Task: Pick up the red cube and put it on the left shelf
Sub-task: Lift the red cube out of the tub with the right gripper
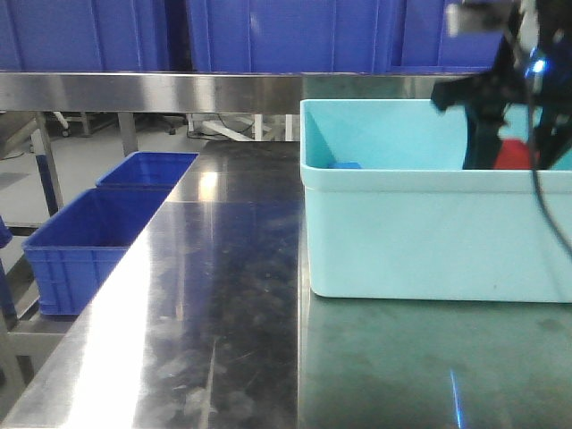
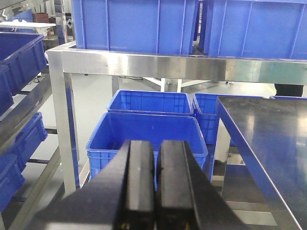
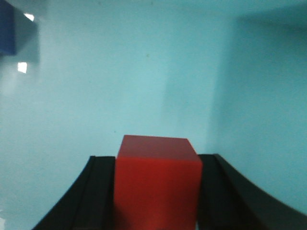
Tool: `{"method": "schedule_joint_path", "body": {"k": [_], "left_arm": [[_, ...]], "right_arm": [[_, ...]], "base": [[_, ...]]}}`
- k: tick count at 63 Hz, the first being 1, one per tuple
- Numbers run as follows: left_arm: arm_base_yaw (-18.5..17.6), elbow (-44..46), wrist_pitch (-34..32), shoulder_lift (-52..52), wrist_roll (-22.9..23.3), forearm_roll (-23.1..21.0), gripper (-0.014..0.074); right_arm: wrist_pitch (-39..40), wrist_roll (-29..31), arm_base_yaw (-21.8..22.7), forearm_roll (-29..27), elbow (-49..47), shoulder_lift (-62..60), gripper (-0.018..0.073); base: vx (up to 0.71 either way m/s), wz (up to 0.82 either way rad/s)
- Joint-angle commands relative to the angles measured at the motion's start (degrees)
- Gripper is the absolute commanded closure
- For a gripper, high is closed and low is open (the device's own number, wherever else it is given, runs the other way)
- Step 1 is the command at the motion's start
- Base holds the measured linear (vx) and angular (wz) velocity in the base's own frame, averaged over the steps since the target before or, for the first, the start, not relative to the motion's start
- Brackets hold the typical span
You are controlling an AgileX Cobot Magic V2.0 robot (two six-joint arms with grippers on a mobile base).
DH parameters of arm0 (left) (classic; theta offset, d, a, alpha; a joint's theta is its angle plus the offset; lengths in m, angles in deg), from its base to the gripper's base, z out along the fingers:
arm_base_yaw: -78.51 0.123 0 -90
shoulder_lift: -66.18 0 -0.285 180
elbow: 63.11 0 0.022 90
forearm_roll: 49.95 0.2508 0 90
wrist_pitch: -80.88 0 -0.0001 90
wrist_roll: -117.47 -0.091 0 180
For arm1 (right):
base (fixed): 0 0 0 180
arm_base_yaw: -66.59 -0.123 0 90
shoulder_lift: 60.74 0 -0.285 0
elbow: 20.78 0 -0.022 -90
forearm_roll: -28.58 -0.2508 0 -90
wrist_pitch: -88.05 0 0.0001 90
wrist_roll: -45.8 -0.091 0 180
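The right pincer (image 3: 158, 196) grips the small red plastic cube (image 3: 156, 179) between its fingers, with the pale cyan plastic tub (image 3: 120, 72) ahead and around it, while the left pincer (image 2: 156, 184) is pressed together, empty.

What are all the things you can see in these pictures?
steel table: one, silver, in front
left shelf: one, shiny steel, behind the steel table
blue crates: several, dark blue, on the left shelf's tiers
tub: one, pale cyan, on the steel table
red cube: one, red, inside the tub
small blue object: one, blue, inside the tub, left side
left end effector: one, black, shut, empty
right end effector: one, black, shut on the red cube
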Motion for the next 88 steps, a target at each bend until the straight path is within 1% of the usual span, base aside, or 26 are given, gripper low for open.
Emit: {"method": "schedule_joint_path", "body": {"k": [1,9,16,25,31,36,44,53,65,74,88], "left_arm": [[0.0,-1.4,-5.2,-0.8,0.4,-0.3,0.0495],[0.0,-1.4,-5.2,-0.8,0.4,-0.3,0.0495],[0.0,-1.4,-5.2,-0.8,0.4,-0.3,0.0495],[0.0,-1.4,-5.2,-0.8,0.4,-0.3,0.0495],[0.0,-1.4,-5.2,-0.8,0.4,-0.3,0.0495],[0.0,-1.4,-5.2,-0.8,0.4,-0.3,0.0495],[0.0,-1.4,-5.2,-0.8,0.4,-0.3,0.0495],[0.0,-1.4,-5.2,-0.8,0.4,-0.3,0.0495],[0.0,-1.4,-5.2,-0.8,0.4,-0.3,0.0495],[0.0,-1.4,-5.2,-0.8,0.4,-0.3,0.0495],[0.0,-1.4,-5.2,-0.8,0.4,-0.3,0.0495]], "right_arm": [[2.2,1.7,0.1,1.0,-1.9,-7.3,0.0489],[4.4,2.4,0.1,1.0,-0.5,-13.7,0.0489],[7.9,2.6,0.0,1.1,4.1,-20.4,0.0489],[13.9,3.6,0.0,2.1,14.8,-31.3,0.0489],[18.2,5.5,0.0,3.6,22.4,-38.8,0.0489],[21.2,5.6,0.0,5.1,27.7,-45.1,0.0489],[23.4,5.6,0.0,6.3,35.1,-53.4,0.0489],[24.2,5.6,0.0,6.4,41.0,-62.2,0.0489],[24.8,5.6,0.0,6.4,45.5,-72.3,0.0489],[24.7,5.6,0.0,6.4,47.2,-78.3,0.0489],[24.2,5.6,0.0,6.4,47.4,-80.6,0.0489]], "base": [[0.00,0.00],[0.00,0.00],[0.00,0.00],[0.00,0.00],[0.00,0.00],[0.00,0.00],[0.00,0.00],[0.00,0.00],[0.00,0.00],[0.00,0.00],[0.00,0.00]]}}
